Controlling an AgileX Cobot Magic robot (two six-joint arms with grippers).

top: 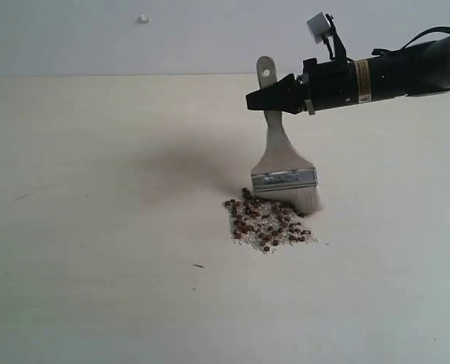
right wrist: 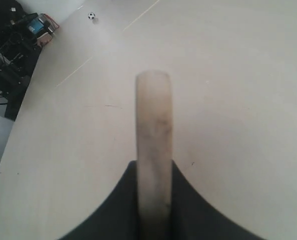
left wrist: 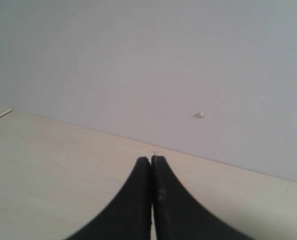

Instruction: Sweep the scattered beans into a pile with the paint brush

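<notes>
Pale matte surface (top: pixel 96 243), plain grey wall (top: pixel 96 38) behind. My right claw (top: pixel 264 99) clamped on paint brush (top: pixel 283 168) high on flat cream handle (top: pixel 274 135); brush upright, whitish bristles (top: pixel 304 199) at edge of pile (top: pixel 267 224). Beans (top: pixel 248 212) tiny, round, light, likely to roll; bristles soft, so gentle pressure suits. Handle stiff, good hold. My left claw (left wrist: pixel 151 167) pressed together, holding nothing.
</notes>
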